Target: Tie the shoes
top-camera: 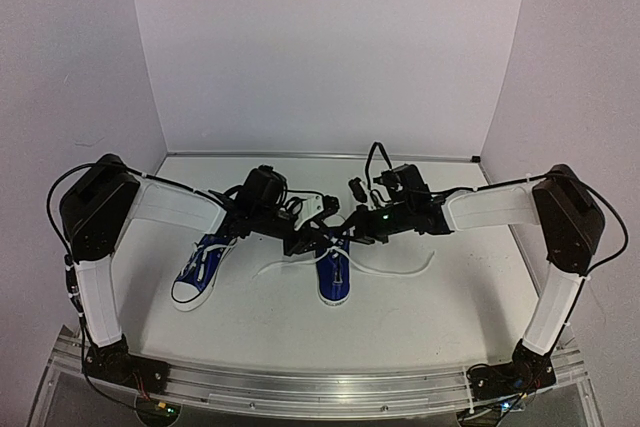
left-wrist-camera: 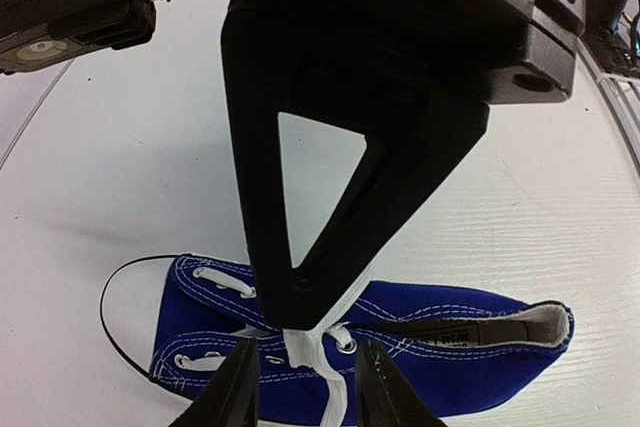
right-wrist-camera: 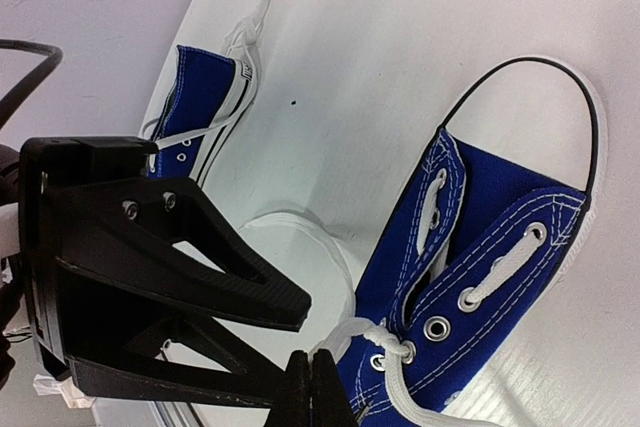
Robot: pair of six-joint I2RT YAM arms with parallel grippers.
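Pair: the shoes sit on the white surface (top-camera: 430, 317). The worked shoe (top-camera: 335, 277) lies at the middle with its toe toward the arm bases. The other shoe (top-camera: 203, 272) is near on its left, and neither arm touches it.
Meeting point: both wrists converge over the worked shoe's upper eyelets, where the lace (left-wrist-camera: 332, 397) leaves the shoe.
Grip, right: the right fingers (right-wrist-camera: 300, 397) are clenched, pinching the white lace at their tip just above the eyelets. This probably keeps the strand lifted and taut, clear of the canvas.
Grip, left: the left fingers (left-wrist-camera: 235, 392) are released. They stand either side of that same strand, below the pinch, and do not touch it. They look placed to close on it for a handover or a regrip.
Loose ends: lace tails (top-camera: 400, 272) trail across the surface on both sides of the worked shoe, so no bow is formed.
Stage: judged early. A twist shows by the top eyelets, but whether it is a finished first knot cannot be told.
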